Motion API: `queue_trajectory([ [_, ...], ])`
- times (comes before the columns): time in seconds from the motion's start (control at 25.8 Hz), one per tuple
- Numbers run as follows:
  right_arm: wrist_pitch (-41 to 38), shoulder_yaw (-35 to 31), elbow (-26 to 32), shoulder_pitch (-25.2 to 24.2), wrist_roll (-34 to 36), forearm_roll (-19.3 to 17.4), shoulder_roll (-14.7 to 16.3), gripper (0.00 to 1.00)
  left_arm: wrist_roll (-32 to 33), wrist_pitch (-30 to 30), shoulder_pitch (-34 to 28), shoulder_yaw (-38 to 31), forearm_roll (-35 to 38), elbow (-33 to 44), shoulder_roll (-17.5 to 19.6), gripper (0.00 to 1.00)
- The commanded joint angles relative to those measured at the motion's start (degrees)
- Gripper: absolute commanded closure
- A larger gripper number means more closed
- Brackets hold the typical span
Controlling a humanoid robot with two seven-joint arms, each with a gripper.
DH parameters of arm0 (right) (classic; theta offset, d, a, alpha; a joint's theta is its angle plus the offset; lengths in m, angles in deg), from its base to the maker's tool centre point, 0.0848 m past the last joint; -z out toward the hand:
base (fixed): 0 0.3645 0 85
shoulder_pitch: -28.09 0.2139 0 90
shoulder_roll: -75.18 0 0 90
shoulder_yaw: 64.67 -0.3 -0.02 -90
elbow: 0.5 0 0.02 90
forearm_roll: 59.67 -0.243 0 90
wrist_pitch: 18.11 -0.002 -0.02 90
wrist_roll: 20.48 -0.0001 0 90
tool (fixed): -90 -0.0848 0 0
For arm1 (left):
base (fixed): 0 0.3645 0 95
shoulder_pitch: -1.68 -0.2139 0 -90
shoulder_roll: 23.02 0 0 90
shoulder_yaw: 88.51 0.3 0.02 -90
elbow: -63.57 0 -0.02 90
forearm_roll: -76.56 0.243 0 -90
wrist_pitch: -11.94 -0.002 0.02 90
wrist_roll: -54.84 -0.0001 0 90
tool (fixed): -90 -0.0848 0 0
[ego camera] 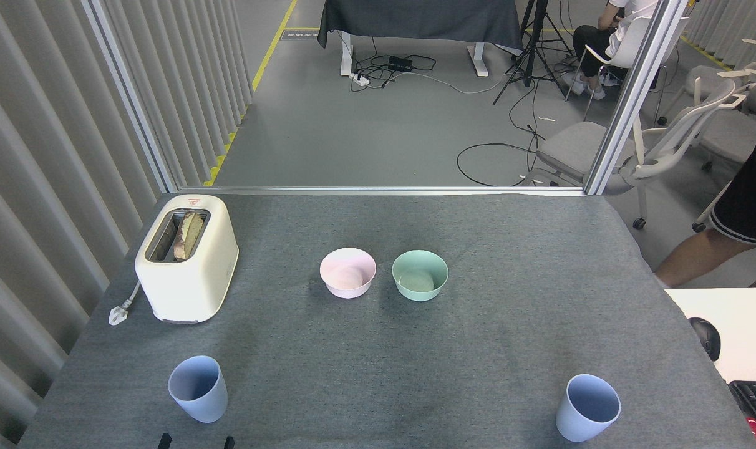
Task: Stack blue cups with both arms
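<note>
Two pale blue cups stand upright on the grey cloth. The left blue cup is near the front left, and the right blue cup is near the front right. Only two thin black fingertips of my left gripper poke in at the bottom edge, just in front of the left cup. They stand wide apart and hold nothing. My right gripper is out of view.
A cream toaster with bread in it stands at the back left, its plug lying beside it. A pink bowl and a mint-green bowl sit mid-table. A person's leg and a white desk are at the right.
</note>
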Motion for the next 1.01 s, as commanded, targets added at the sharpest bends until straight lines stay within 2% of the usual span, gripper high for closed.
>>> queue_trajectory([
  [0.0, 0.0, 0.2, 0.0, 0.0, 0.0, 0.0, 0.0, 0.0, 0.0, 0.0, -0.1, 0.0, 0.0, -0.1, 0.0, 0.0],
  [0.39, 0.4, 0.2, 0.0, 0.0, 0.0, 0.0, 0.0, 0.0, 0.3, -0.9, 0.6, 0.0, -0.4, -1.6, -0.5, 0.0],
  [0.5, 0.7, 0.2, 0.0, -0.1, 0.0, 0.0, 0.0, 0.0, 0.4, -4.0, 1.3, 0.1, -0.4, -2.7, -1.0, 0.0],
  [0.7, 0.7, 0.2, -0.2, -0.1, 0.0, -0.1, 0.0, 0.0, 0.5, -7.7, 7.0, 0.3, -0.1, -8.8, -2.5, 0.0],
  [0.97, 0.7, 0.2, -0.5, -0.1, 0.1, -0.1, 0.0, 0.0, 0.5, -7.9, 13.3, -0.1, -0.6, -14.2, -2.5, 0.0],
])
